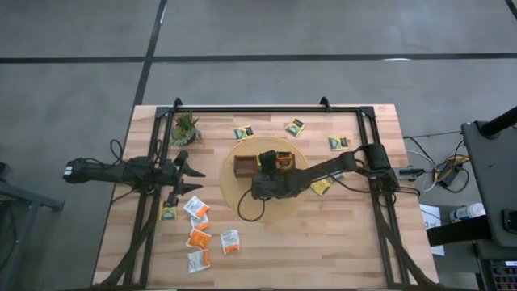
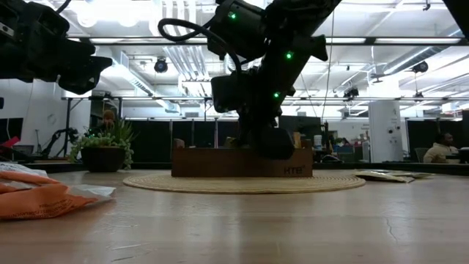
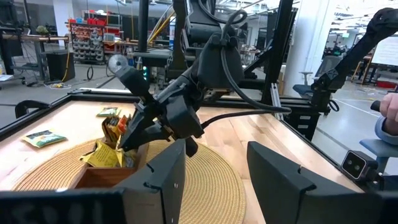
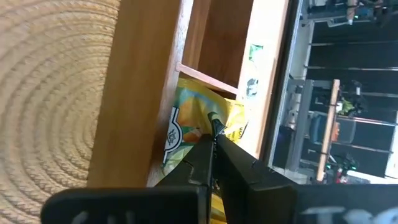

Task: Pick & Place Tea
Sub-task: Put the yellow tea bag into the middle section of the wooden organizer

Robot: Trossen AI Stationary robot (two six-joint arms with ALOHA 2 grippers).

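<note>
The brown divided tray [image 1: 242, 166] sits on a round woven mat [image 1: 234, 190]. My right gripper [image 4: 214, 124] reaches over the tray from the right and is shut on a yellow tea sachet [image 4: 186, 127] that stands in a tray compartment. More yellow sachets show in the tray [image 3: 109, 152]. Other yellow sachets [image 1: 244, 132] [image 1: 294, 125] [image 1: 339, 143] lie flat on the far part of the table. Orange and white sachets [image 1: 199, 237] [image 1: 230, 242] lie near the left arm. My left gripper [image 1: 190, 174] is open left of the mat, touching nothing. My right gripper pinches the yellow sachet between its two fingertips [image 4: 211, 140], at an edge of the sachet [image 4: 221, 112]. The fingers slant down into the tray from the table's right side. The sachet's far part sits inside the compartment, against the wooden wall [image 4: 137, 93].
A small potted plant [image 1: 186, 128] stands at the far left of the table. A black frame [image 1: 266, 108] runs along the far edge and both sides. A yellow sachet [image 1: 321, 187] lies under the right arm by the mat. A person's hand [image 3: 390, 107] shows beyond the table.
</note>
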